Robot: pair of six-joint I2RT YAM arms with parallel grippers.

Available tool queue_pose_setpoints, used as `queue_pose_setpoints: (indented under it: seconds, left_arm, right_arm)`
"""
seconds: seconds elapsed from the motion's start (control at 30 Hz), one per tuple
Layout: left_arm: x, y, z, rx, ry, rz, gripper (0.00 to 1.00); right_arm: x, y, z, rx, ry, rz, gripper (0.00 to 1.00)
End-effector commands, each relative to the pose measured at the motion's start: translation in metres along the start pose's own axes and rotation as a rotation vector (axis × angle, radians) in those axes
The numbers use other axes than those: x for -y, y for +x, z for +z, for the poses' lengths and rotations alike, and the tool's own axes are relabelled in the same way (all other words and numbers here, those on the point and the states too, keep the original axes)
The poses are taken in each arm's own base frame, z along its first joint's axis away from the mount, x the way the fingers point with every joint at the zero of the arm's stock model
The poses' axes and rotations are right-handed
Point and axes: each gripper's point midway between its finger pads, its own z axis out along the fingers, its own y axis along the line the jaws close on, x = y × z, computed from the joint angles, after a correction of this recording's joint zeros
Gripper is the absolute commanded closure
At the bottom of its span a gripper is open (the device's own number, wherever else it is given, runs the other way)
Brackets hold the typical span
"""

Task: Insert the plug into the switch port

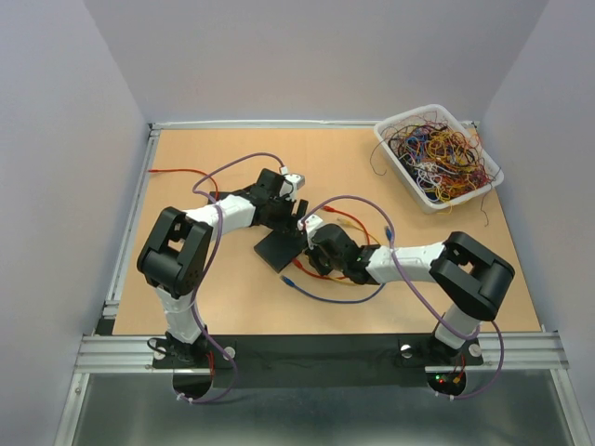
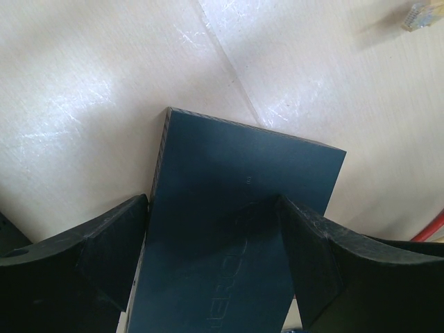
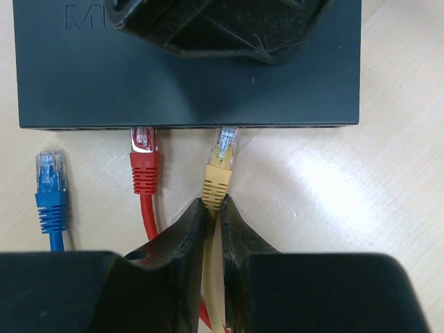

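The switch (image 3: 187, 83) is a flat black box. Its front face looks toward my right wrist camera. My right gripper (image 3: 214, 208) is shut on the yellow plug (image 3: 220, 166) at the boot, with the yellow cable running back between the fingers. The plug's clear tip meets the switch's front edge; how deep it sits I cannot tell. A red plug (image 3: 144, 159) stands at the port to its left. My left gripper (image 2: 211, 208) is at the switch (image 2: 236, 208), one finger (image 2: 111, 243) at its side edge and the other over its top face. From above, both grippers meet at the switch (image 1: 276, 249).
A loose blue plug (image 3: 50, 191) lies on the table left of the red one. A white bin (image 1: 437, 153) full of tangled cables sits at the back right. A blue cable (image 1: 316, 290) curls in front of the switch. Another clear plug (image 2: 420, 15) lies beyond it.
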Motion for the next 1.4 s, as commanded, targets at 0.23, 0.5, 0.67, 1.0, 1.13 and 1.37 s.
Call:
queue_pose_setpoints:
  seconds: [0.23,0.5,0.67,1.0,1.13,1.37]
  left_arm:
    - [0.036,0.02,0.007,-0.083,0.117,0.047,0.15]
    - [0.036,0.023,0.009,-0.096,0.106,0.055,0.15]
    - [0.037,0.025,0.011,-0.102,0.103,0.058,0.16]
    - [0.036,0.027,0.011,-0.109,0.092,0.062,0.16]
    - [0.036,0.028,0.012,-0.113,0.091,0.063,0.16]
    - [0.036,0.03,0.013,-0.118,0.087,0.067,0.16]
  right_arm:
    - [0.006,-0.044,-0.007,0.166,0.041,-0.044,0.99]
    - [0.01,-0.053,-0.009,0.187,0.07,-0.045,0.99]
    - [0.007,-0.065,-0.013,0.215,0.057,-0.018,1.0]
    - [0.002,-0.081,-0.011,0.241,0.038,0.002,0.99]
    - [0.004,-0.081,-0.012,0.245,0.043,0.008,1.0]
    - [0.002,-0.107,-0.028,0.312,0.033,0.028,1.0]
